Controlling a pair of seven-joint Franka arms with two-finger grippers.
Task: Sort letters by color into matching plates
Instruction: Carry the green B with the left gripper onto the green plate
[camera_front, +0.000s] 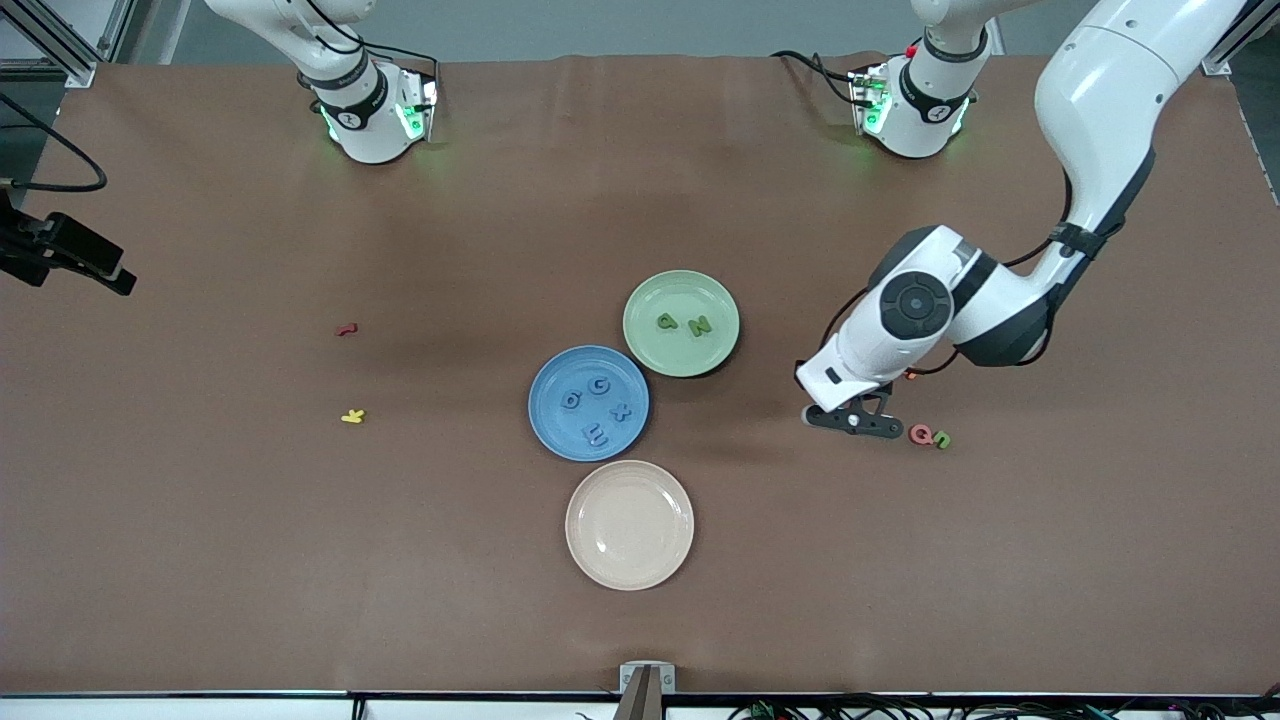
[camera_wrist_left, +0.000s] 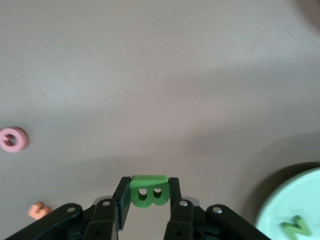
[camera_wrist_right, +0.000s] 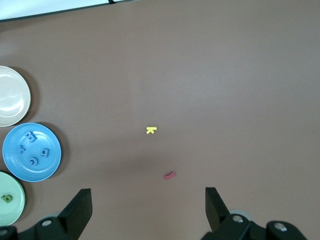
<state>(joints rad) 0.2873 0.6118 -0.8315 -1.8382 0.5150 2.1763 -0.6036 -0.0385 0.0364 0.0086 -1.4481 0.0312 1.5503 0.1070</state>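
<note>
Now my left gripper (camera_wrist_left: 148, 197) pinches the green B (camera_wrist_left: 148, 190) over bare table; right gripper (camera_wrist_right: 148, 210) waits, spread wide

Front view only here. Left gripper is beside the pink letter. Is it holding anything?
Observer: Yes. The left gripper has its jaws shut on the green B, which stands on edge between them.
Operator: And the right gripper? I can't make out its jaws at the table's edge.
Observer: The right gripper waits with jaws open and empty, high over bare table at the left edge.
</note>
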